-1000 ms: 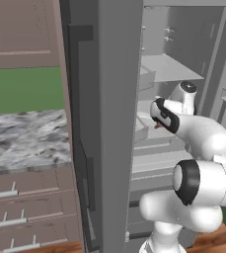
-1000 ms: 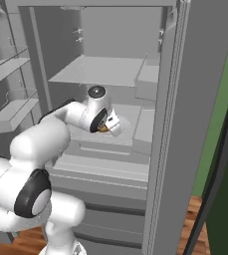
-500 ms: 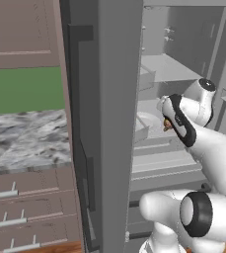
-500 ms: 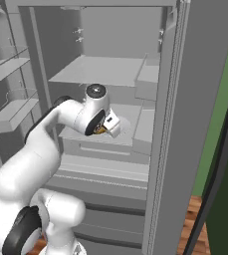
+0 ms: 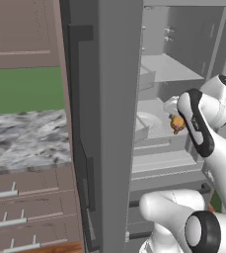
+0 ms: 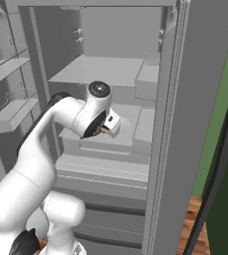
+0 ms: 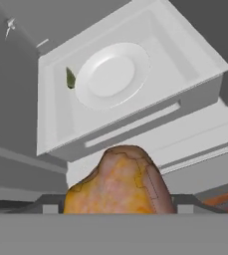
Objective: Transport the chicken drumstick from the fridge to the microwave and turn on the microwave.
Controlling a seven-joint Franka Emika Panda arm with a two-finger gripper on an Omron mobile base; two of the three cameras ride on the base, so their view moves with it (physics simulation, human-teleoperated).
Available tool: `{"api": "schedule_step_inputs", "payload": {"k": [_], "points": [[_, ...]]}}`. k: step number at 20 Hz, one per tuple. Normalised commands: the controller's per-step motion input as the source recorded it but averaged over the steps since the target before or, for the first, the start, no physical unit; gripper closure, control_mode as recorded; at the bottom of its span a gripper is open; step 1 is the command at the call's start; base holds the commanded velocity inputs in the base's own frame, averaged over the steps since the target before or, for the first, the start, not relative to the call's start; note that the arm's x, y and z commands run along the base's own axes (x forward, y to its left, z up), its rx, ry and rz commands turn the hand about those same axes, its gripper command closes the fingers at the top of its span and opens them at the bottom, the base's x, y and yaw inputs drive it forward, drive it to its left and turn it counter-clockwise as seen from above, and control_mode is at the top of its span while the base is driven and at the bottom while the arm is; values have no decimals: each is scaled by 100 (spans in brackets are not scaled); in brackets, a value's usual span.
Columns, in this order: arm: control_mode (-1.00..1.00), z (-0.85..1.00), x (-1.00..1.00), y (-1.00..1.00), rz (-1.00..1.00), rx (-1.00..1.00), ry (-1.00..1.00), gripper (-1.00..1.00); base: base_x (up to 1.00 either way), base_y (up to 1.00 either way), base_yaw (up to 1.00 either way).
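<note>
Closest in, at the bottom centre of the hand view, the chicken drumstick (image 7: 119,184) swells up golden-orange right where the finger tips should rise; it hides them, so the grip itself is hard to read, but the gripper (image 5: 177,123) looks clamped on the meat. In the left base view the drumstick (image 5: 176,123) shows as a small orange lump tucked under the wrist, right of centre; in the right base view a brown sliver peeks beside the gripper (image 6: 104,130) at mid-frame.

So the piece sits straight along the gripper's line of sight, no offset to either side, rounded end pointing away. The coming move, I'd judge, is a straight pull back out of the fridge (image 6: 171,124), clear of the door edge.

Just beyond, in the upper half of the hand view, lies the white plate (image 7: 111,73), bare, on a pale shelf (image 7: 125,130). A small green leaf (image 7: 70,78) lies at the plate's left rim. Farther still, the grey shelf (image 6: 105,69) spans the upper fridge.
</note>
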Motion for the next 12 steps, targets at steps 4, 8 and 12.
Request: {"api": "schedule_step_inputs", "payload": {"k": [4, 8, 12], "points": [[-100, 38, -40, 8, 6, -4, 0, 100, 0, 0, 0], [-100, 29, -50, 1, 4, -6, 0, 100, 0, 0, 0], [-100, 18, -47, 2, 4, -7, 1, 100, 0, 0, 0]]}}
